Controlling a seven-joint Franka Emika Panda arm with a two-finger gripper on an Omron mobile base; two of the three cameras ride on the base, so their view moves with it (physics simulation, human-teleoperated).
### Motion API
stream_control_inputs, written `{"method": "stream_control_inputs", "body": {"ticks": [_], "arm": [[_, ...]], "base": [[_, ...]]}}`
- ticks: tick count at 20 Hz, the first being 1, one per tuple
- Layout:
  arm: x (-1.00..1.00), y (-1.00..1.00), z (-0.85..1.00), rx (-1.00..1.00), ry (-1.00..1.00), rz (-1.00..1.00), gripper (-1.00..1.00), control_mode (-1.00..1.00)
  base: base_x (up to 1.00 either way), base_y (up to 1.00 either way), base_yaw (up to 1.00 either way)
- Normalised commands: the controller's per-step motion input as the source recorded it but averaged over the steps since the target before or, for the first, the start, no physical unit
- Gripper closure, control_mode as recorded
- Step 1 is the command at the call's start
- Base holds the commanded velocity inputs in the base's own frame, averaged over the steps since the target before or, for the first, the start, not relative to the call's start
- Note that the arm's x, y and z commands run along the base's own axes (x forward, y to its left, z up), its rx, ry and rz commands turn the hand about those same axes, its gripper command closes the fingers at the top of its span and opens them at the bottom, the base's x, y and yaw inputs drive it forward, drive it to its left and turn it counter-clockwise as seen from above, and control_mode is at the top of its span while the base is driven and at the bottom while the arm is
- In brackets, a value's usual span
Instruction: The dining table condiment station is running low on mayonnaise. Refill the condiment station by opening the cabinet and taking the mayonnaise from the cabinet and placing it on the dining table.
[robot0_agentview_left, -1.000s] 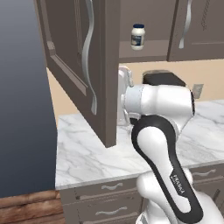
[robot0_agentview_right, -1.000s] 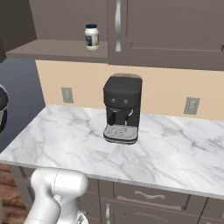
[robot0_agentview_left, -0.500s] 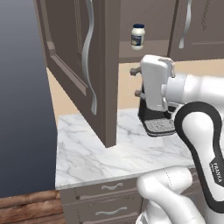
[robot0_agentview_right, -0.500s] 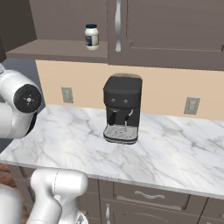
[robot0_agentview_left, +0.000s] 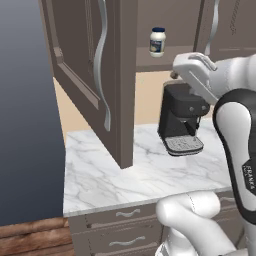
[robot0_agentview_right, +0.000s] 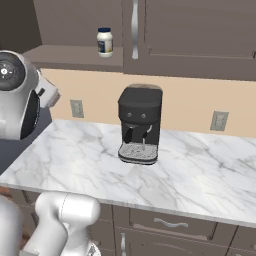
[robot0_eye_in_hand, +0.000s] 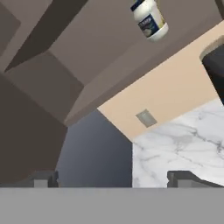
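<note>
The mayonnaise (robot0_agentview_left: 157, 42) is a small whitish jar with a dark lid, standing upright on the bottom shelf of the cabinet (robot0_agentview_left: 80, 65), whose door with its wavy silver handle hangs wide open to the left. The right base view shows the same jar (robot0_agentview_right: 104, 42) near the shelf's front edge. My white hand (robot0_agentview_left: 193, 70) hovers just below and right of the shelf, apart from the jar. In the hand view my gripper (robot0_eye_in_hand: 114, 180) is open with nothing between its fingertips, and the mayonnaise (robot0_eye_in_hand: 150, 19) lies far ahead at the top. The dining table is out of view.
A black coffee machine (robot0_agentview_right: 141, 122) stands on the marble counter (robot0_agentview_right: 200, 175) under the shelf. The neighbouring cabinet door (robot0_agentview_right: 195, 30) is shut. Wall outlets (robot0_agentview_right: 76, 108) sit on the beige backsplash. Drawers (robot0_agentview_left: 125, 220) run below the counter.
The arm has swung up and to the right, carrying the hand from beside the open door to below the shelf. The jaws stayed open. Jar and door have not moved.
</note>
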Motion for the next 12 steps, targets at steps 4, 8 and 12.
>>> {"method": "stream_control_inputs", "body": {"ticks": [4,8,12], "arm": [[-0.11,-0.30,-0.03,-0.64,-0.07,-0.26,-1.00,-1.00],[-0.02,-0.16,-0.19,-0.36,-0.19,-0.17,-1.00,-1.00],[0.15,-0.29,0.05,0.02,0.00,0.00,-1.00,-1.00]], "base": [[0.00,0.00,0.00],[0.00,0.00,0.00],[0.00,0.00,0.00]]}}
